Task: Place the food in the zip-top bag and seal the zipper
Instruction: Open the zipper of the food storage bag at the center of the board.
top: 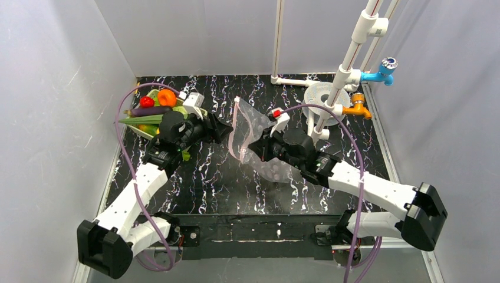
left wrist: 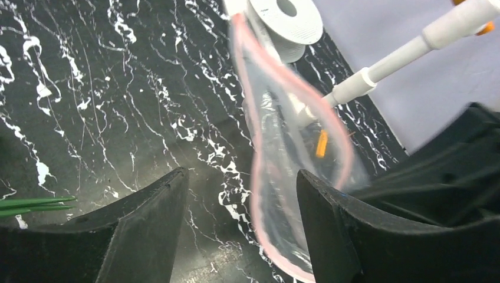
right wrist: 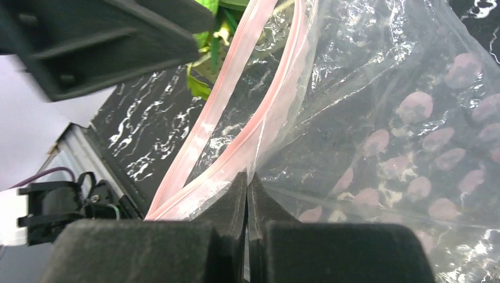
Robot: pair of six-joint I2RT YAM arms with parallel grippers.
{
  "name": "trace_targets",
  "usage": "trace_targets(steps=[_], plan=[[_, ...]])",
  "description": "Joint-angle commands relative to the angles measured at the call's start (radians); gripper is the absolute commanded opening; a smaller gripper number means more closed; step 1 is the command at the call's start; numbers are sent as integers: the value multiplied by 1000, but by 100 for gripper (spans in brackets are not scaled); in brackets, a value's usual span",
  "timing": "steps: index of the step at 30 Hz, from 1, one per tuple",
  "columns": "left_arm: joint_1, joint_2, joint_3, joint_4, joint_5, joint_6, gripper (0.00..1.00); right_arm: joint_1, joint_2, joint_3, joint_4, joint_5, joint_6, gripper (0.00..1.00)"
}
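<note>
The zip-top bag [top: 255, 127] is clear with whitish dots and is held up off the table, mouth facing left. Its pinkish zipper [top: 234, 127] gapes in a loop in the left wrist view [left wrist: 255, 177]. My right gripper [top: 260, 147] is shut on the bag's edge just below the zipper [right wrist: 236, 100], jaws pressed together [right wrist: 246, 177]. My left gripper [top: 223, 130] is open and empty [left wrist: 240, 180], just left of the bag's mouth. The food lies in a pale green basket [top: 144, 128] at the back left: a red piece [top: 147, 101], an orange one [top: 167, 97], the purple eggplant [top: 148, 110] and the green cucumber [top: 141, 119].
A white pipe stand [top: 348, 59] with a blue tap [top: 383, 72], an orange tap [top: 359, 109] and a round white base [top: 321, 94] stands behind the bag on the right. The base [left wrist: 289, 17] and a pipe [left wrist: 389, 62] show past the bag. Grey walls enclose the table.
</note>
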Motion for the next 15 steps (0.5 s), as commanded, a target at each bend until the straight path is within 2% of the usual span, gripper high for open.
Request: trace_targets(steps=[1,6,9,11,15], plan=[[1,86,32,-28,29,33,67,-21,-69,-18,47,-106,-11,1],[2,120,27,34,150,3,65,-23,-92,-19,32,-130,-17,1],[-1,113,15,61,182,4,60,-23,-95,-23,24,-168,-14,1],[-4,116,20,54,186,10,49,-23,-94,-21,21,-178,-13,1],[-7,119,26,50,207,21,17,-21,-77,15,-46,-149,-1,1]])
